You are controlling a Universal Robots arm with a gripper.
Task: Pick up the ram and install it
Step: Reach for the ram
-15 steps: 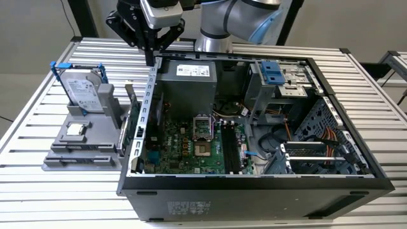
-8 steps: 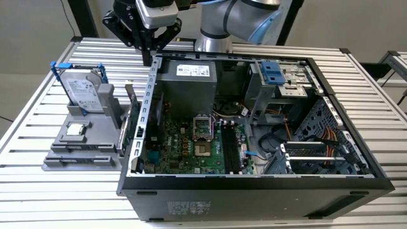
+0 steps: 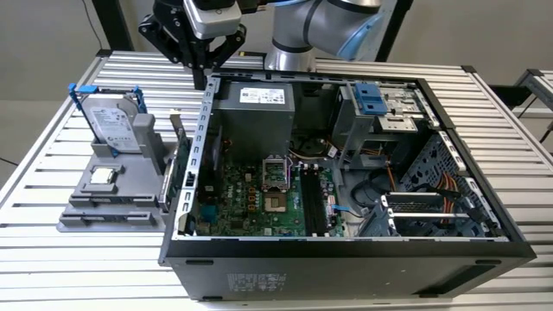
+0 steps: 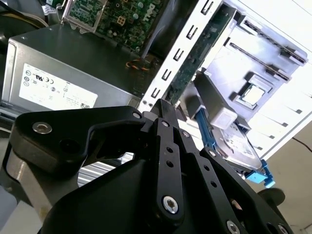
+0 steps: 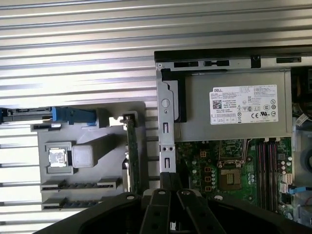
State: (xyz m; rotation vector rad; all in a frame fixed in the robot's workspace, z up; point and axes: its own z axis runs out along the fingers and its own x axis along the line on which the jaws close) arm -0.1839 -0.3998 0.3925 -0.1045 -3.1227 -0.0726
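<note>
Well away from the hand [image 3: 206, 66], the ram [image 5: 130, 151] stands apart in its holder [image 5: 105, 146].

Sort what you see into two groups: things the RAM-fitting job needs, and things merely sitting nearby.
Belongs to the job:
- the ram, standing on edge in the grey holder
- the motherboard's black slots
- the gripper

Just lying about:
- the hard drive in its blue frame
- the processor chip
- the power supply
</note>
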